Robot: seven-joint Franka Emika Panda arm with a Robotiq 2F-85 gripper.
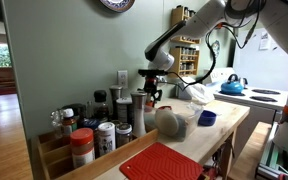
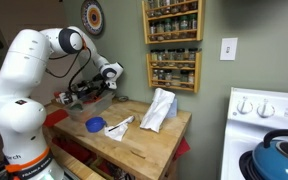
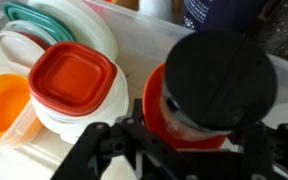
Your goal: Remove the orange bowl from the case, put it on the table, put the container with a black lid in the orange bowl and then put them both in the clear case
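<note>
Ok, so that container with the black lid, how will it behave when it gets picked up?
Probably light: the container with the black lid looks like thin plastic kitchenware, like the red-lidded tub beside it. Its round, smooth lid may slip in the gripper. It sits packed close to its neighbours, so they may shift.

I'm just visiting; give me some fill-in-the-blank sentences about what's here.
In the wrist view, the big round lid is ___. The square lid beside it is ___. The bowl at the left edge is ___. In an exterior view, the small dish on the wooden table is ___.
Missing: black, red, orange, blue.
</note>
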